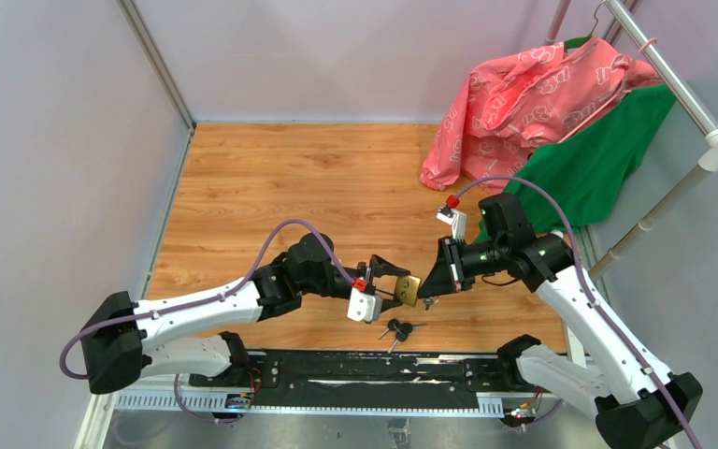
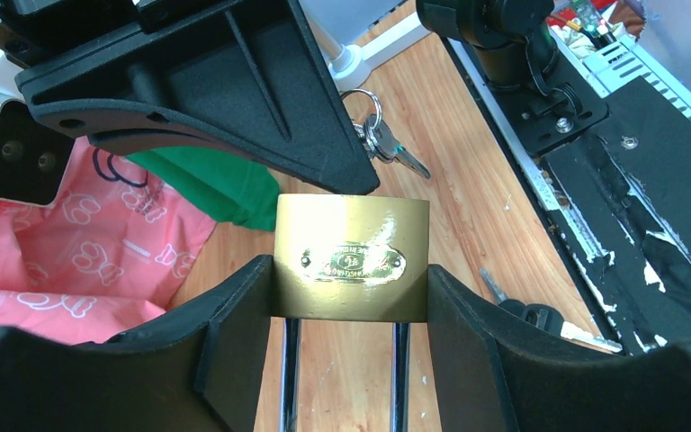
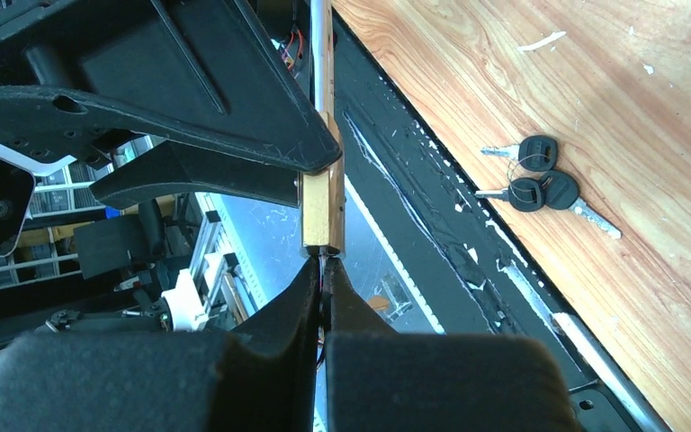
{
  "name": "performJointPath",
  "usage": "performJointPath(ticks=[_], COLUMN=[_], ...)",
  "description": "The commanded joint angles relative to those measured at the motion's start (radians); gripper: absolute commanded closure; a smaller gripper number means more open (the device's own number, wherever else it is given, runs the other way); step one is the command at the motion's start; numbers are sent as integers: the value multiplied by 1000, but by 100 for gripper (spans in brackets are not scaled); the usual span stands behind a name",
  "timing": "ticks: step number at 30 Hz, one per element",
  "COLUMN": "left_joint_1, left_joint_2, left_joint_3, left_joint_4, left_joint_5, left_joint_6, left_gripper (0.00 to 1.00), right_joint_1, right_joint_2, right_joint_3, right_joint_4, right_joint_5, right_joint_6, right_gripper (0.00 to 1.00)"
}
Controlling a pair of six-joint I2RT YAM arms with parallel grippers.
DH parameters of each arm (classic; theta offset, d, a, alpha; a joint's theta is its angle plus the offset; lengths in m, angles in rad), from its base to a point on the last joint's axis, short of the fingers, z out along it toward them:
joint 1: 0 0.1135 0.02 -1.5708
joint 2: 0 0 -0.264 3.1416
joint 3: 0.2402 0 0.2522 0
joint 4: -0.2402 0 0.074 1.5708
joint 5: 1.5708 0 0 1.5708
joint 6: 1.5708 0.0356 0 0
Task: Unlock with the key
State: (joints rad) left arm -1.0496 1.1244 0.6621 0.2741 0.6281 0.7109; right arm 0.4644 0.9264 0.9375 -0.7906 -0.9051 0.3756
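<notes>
A brass padlock [image 1: 409, 289] is held in the air over the wooden table, near its front edge. My left gripper [image 1: 394, 285] is shut on the padlock's sides [image 2: 352, 234], and the steel shackle [image 2: 290, 378] points back toward the wrist. My right gripper [image 1: 433, 279] is shut on a key, its fingertips pressed against the padlock's bottom end [image 3: 322, 211]. The key's blade is hidden between the closed fingers [image 3: 310, 288] and the lock. A ring with further keys [image 2: 380, 135] hangs beside the right gripper's finger [image 2: 216, 99].
A bunch of black-headed spare keys [image 1: 397, 329] lies on the table [image 1: 318, 178] below the grippers, also in the right wrist view [image 3: 535, 180]. A black base rail [image 1: 355, 369] runs along the near edge. Pink [image 1: 524, 94] and green [image 1: 598, 159] garments hang from a rack [image 1: 692, 103] at the back right.
</notes>
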Motion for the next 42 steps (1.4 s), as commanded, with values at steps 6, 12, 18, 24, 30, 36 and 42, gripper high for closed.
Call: performJointPath(ticks=[6,12,18,24,30,36,42], left_joint_1=[-32,-32,-31,-31,-18,-1,-1], left_joint_2=[-40,-79,-61,-58,-32,-12,-19], left_joint_3=[14,-26,-26,-34,-29,-24,-28], left_joint_4=[154,154,149,149,172,208,215], left_joint_5=[20,-25,-70,-128,-192,-228,-241], left_joint_6=[-9,-10,-6,3,-9,-35,-46], left_gripper=[100,100,100,100,100,100,100], right_joint_1=[3,2,2,0,-1,-1,-3], right_joint_2=[-22,-57,-83,-119,-161,-221,-215], right_joint_3=[16,31,52,69,78,51,9], right_joint_4=[102,98,92,81,82,115,164], right_joint_5=[58,96,148,263,383,414,318], right_joint_6=[11,-15,-44,-79,-106,-114,-71], right_gripper=[83,39,28,22,22,26,41])
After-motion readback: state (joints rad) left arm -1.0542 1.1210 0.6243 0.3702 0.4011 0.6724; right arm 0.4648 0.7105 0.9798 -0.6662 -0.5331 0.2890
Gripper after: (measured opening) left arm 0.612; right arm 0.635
